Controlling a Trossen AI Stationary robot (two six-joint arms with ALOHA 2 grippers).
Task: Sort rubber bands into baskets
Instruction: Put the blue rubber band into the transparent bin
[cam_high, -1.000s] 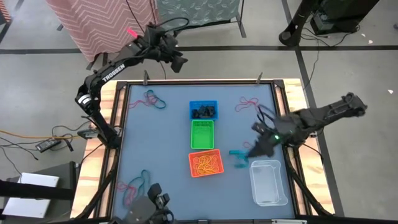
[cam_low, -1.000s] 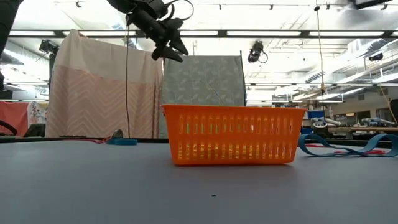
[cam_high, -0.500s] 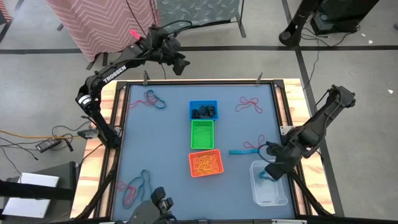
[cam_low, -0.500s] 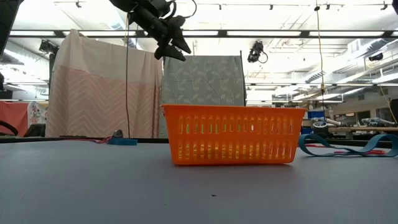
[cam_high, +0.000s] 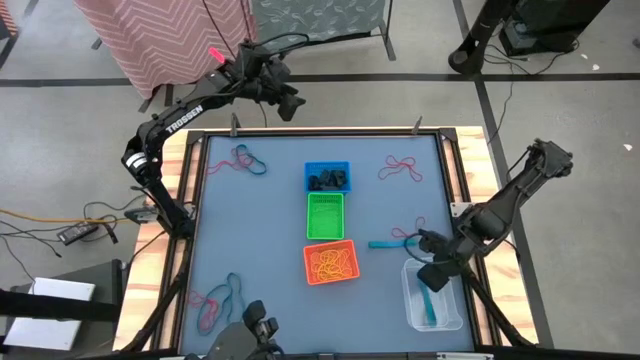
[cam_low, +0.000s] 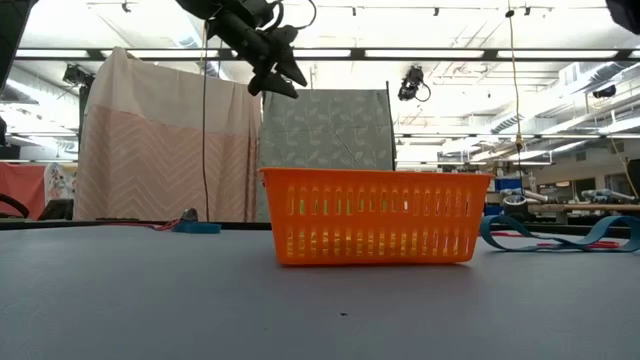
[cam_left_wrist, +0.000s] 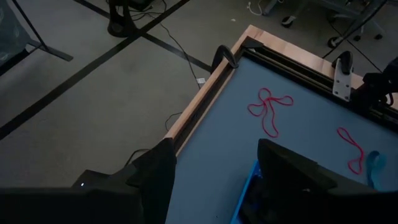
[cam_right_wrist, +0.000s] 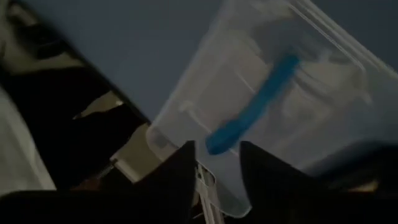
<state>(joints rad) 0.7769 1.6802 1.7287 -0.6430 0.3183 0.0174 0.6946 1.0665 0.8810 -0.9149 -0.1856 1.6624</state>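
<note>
- Over the near right part of the surface (cam_high: 260, 215), the right hand (cam_high: 432, 277) hangs above the far edge of the clear tub (cam_high: 450, 318); its two dark fingers (cam_right_wrist: 177, 180) stand slightly apart with nothing between them, so it is released.
- Just under that hand, a teal-blue band (cam_high: 430, 305) lies stretched out inside the clear tub, its long axis running from the tub's far side toward its near side.
- Beside the tub, toward the middle, another teal-blue band (cam_high: 385, 243) lies flat on the surface, long axis across the table, with a red band (cam_high: 408, 233) just behind it.
- Down the middle stand three baskets in a row: the orange basket (cam_high: 331, 262) nearest, holding yellow-orange bands; the green basket (cam_high: 324, 216) between; the blue basket (cam_high: 327, 177) farthest, holding black bands.
- Loose red bands (cam_high: 398, 167) lie near the far right corner; more bands (cam_high: 246, 158) lie at the far left and others (cam_high: 218, 295) at the near left.
- Beyond the far left edge, the left hand (cam_high: 284, 101) waits raised, fingers (cam_left_wrist: 155, 177) spread and empty.
</note>
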